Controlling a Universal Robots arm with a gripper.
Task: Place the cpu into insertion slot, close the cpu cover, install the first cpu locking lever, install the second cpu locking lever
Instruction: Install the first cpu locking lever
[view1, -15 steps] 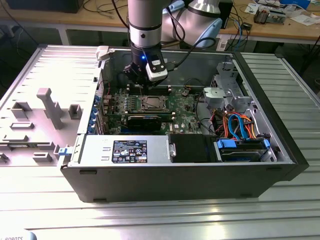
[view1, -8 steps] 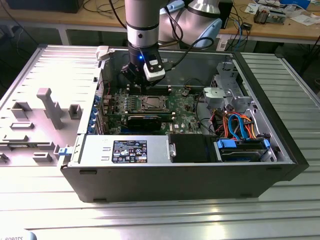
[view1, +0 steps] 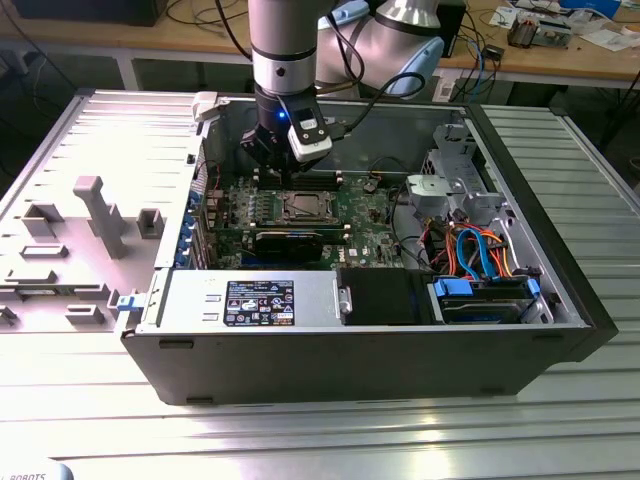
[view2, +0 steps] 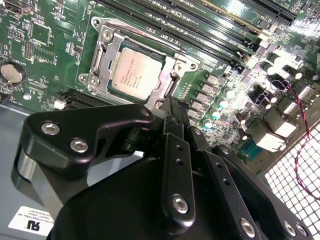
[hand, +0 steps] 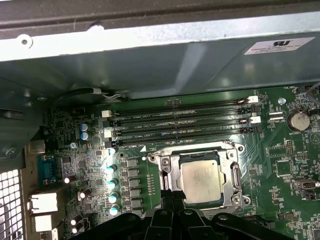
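The cpu (hand: 201, 182) lies flat in the insertion slot (hand: 155, 159) on the green board, its silver top showing. The cpu cover (hand: 233, 176) lies down around it as a metal frame. In the second wrist view the cpu (view2: 137, 75) sits inside the cover (view2: 167, 82) and slot (view2: 97, 22) in the same way. My gripper (hand: 172, 196) is shut, its tips together at the socket's edge, with nothing seen between them. They hover at the cover's side (view2: 171, 111). In the exterior view the gripper (view1: 281, 176) hangs just behind the cpu (view1: 305, 207). How the locking levers stand is unclear.
Several long memory slots (hand: 180, 122) run beside the socket. The case wall (hand: 150, 65) rises close behind them. A black expansion card (view1: 290, 240), a power supply (view1: 250, 300) and a drive cage with cables (view1: 480, 260) crowd the case. A grey fixture tray (view1: 90, 220) lies at the exterior view's left.
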